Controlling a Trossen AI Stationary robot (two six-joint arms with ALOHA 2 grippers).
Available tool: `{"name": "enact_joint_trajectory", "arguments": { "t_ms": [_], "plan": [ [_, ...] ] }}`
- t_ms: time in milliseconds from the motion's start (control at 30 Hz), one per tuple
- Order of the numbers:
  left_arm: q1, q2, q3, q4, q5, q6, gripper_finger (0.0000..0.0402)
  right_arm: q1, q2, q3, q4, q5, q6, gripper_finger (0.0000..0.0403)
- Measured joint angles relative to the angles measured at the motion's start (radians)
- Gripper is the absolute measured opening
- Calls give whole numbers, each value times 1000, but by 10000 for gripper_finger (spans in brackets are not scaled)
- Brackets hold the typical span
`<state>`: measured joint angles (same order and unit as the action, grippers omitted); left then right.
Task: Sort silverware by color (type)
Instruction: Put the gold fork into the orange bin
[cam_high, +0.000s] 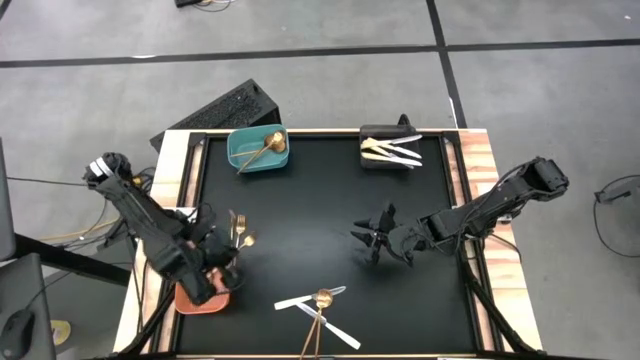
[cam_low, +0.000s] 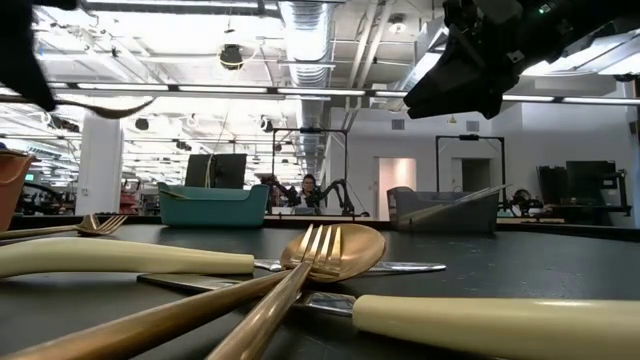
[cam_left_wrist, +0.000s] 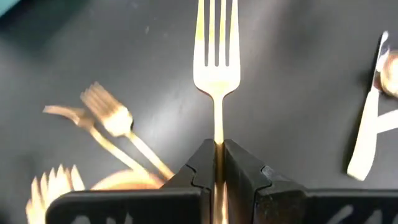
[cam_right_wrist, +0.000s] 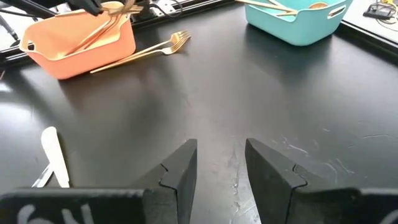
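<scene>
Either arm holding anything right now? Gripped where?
The left gripper is shut on a gold fork, clamped on its thin handle below the tines. The right gripper hangs over bare table, jaws open, holding nothing.

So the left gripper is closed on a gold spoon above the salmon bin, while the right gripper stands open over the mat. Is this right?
Not quite: the left gripper holds a gold fork, its tines plain in the left wrist view. The rest stands: it is at the salmon bin, and the right gripper is open.
</scene>
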<state>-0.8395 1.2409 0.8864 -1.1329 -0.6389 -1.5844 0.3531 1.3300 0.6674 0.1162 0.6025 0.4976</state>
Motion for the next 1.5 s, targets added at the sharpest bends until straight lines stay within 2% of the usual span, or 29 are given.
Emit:
{"name": "enact_joint_trajectory", "arguments": {
  "t_ms": [233,433,700,833,1067,1400,1500],
  "plan": [
    [-184,43,-3,-165,-50,-346,9,-1,0,0,0,0,0,155],
    [-269,144,-3,-242,5,-496,8,-1,0,0,0,0,3,155],
    [-288,278,-3,-252,36,-514,16,-1,0,0,19,0,3,155],
    [-266,311,-3,-263,65,-524,42,-1,0,0,33,0,2,155],
    [-257,332,-3,-350,209,-559,94,-1,0,0,44,0,2,155],
    [-184,328,24,-441,116,-557,123,-2,0,0,46,0,1,155],
    [-139,319,30,-436,16,-517,124,-2,0,0,47,0,1,155]
  ]
}}
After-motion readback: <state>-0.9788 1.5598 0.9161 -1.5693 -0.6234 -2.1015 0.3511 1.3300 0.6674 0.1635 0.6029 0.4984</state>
